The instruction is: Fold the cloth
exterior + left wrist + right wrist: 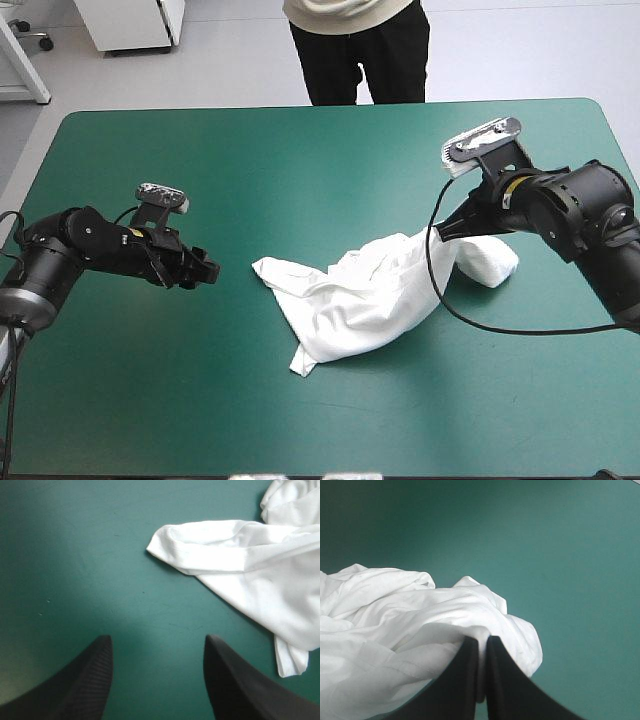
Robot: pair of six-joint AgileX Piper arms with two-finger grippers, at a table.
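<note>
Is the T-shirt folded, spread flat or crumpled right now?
Crumpled: the T-shirt lies in an uneven, wrinkled heap, with one end pinched by the right gripper.

T-shirt (pixel 365 300) on table (pixel 200 170), end in right jaws

The T-shirt (pixel 375 295) was white and short-sleeved, a rumpled heap on the teal-green cover (pixel 180 390), a little right of its middle. It lay in a loose diagonal. One pointed corner reached out flat toward the left, and a narrow tail trailed toward the near edge. The bulk rose in soft, crumpled folds toward the right. At that end the cloth was bunched and raised well off the table, a fold of it pinched in the right gripper (pixel 481 640). A rounded lump of white sagged onto the cover just past the pinch.
</note>
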